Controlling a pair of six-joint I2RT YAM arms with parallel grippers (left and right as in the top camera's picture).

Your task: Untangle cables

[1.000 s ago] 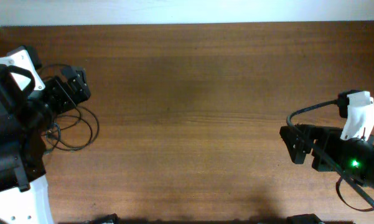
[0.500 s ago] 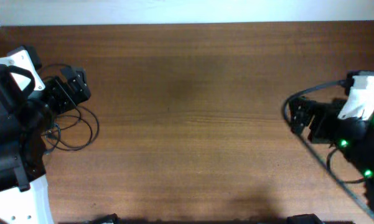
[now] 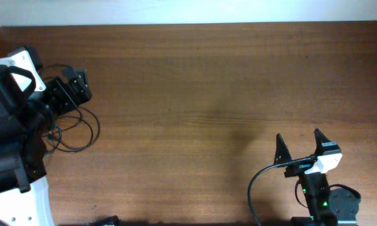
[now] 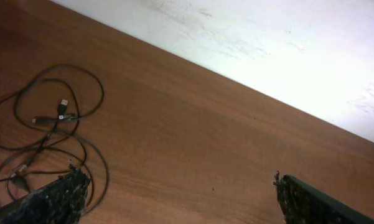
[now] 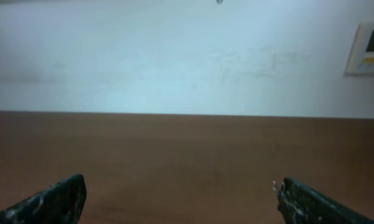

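Observation:
The cables (image 3: 75, 130) are thin black cords lying in loose overlapping loops on the brown table at the far left, partly under my left arm. In the left wrist view the cables (image 4: 50, 118) spread at the left, small plug ends showing among the loops. My left gripper (image 3: 80, 89) hovers just beyond them, open, and the left gripper (image 4: 180, 200) has only bare wood between its fingers; one loop runs beside its left finger. My right gripper (image 3: 299, 143) stands open at the front right, far from the cords, and the right gripper (image 5: 180, 200) holds nothing.
The brown wooden table (image 3: 194, 94) stretches between the two arms. A white wall (image 5: 174, 56) rises behind its far edge, with a small panel (image 5: 368, 48) on it. A thick black arm cable (image 3: 257, 182) curves beside the right arm.
The right arm has swung from the right edge to the table's front, its fingers now pointing toward the far side. The left arm and the cords have not moved.

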